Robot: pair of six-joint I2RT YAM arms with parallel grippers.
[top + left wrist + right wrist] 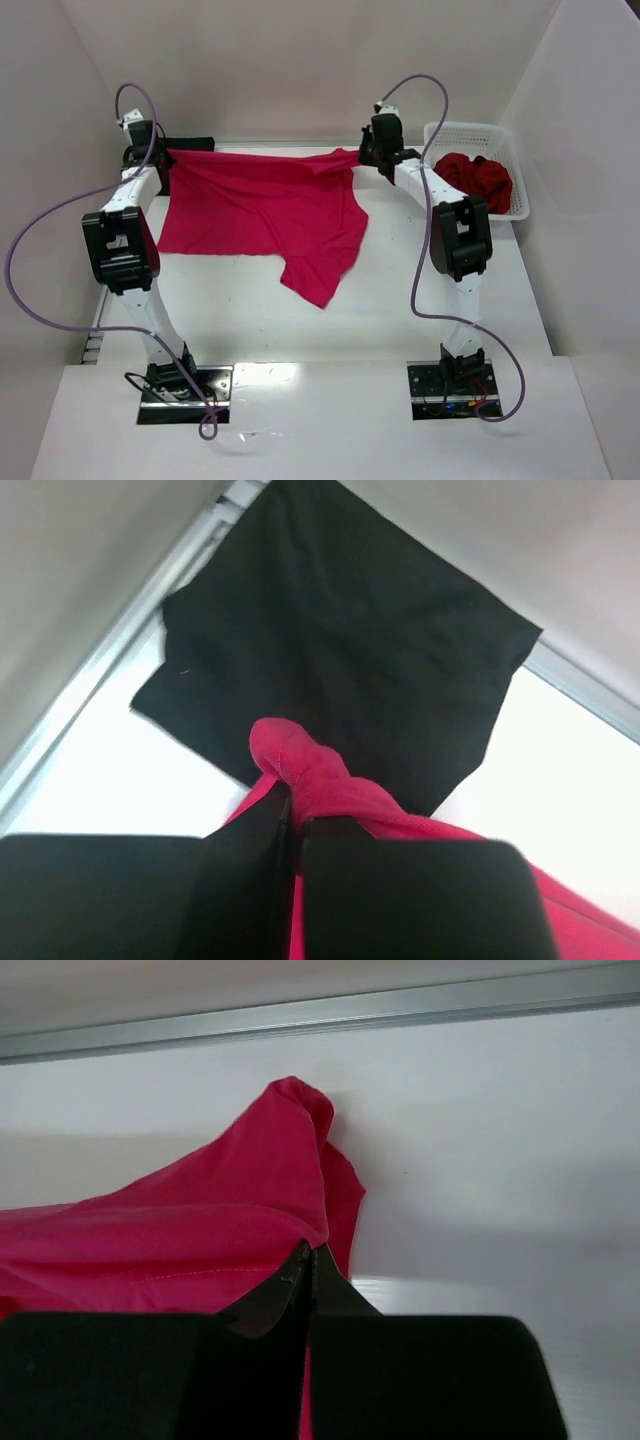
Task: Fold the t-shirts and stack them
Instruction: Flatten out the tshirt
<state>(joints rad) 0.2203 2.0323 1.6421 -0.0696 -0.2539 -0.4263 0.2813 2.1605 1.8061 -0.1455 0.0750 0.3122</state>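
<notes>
**Left hand** (293,815). The fingers are seen pressed together on a bunched corner of the crimson-pink t-shirt (265,210). In the left wrist view a small knob of the pink cloth stands out just beyond the fingertips. Beneath and beyond that knob the black t-shirt (340,630) is seen lying flat, as a folded rectangle, in the far left corner of the surface (240,325), close to the wall rail.

**Right hand** (310,1260). The fingers are likewise closed on cloth: the opposite far corner of the same crimson-pink t-shirt is pinched between them. In the right wrist view a peak of the fabric rises above the fingertips, and the rest trails off to the left.

**Cloth between the hands.** In the top view the far edge of the crimson-pink t-shirt is drawn out in a line from one hand to the other, near the far side of the surface. From that edge the body of the shirt spreads toward the arm bases. Its left part ends in a fairly straight hem, while its right part hangs longer and narrows to a point.

**Surroundings.** To the right of the right arm a white lattice basket (470,128) is placed against the side wall. A crumpled bundle of darker red t-shirts (480,178) is held inside it, well apart from both hands.
</notes>
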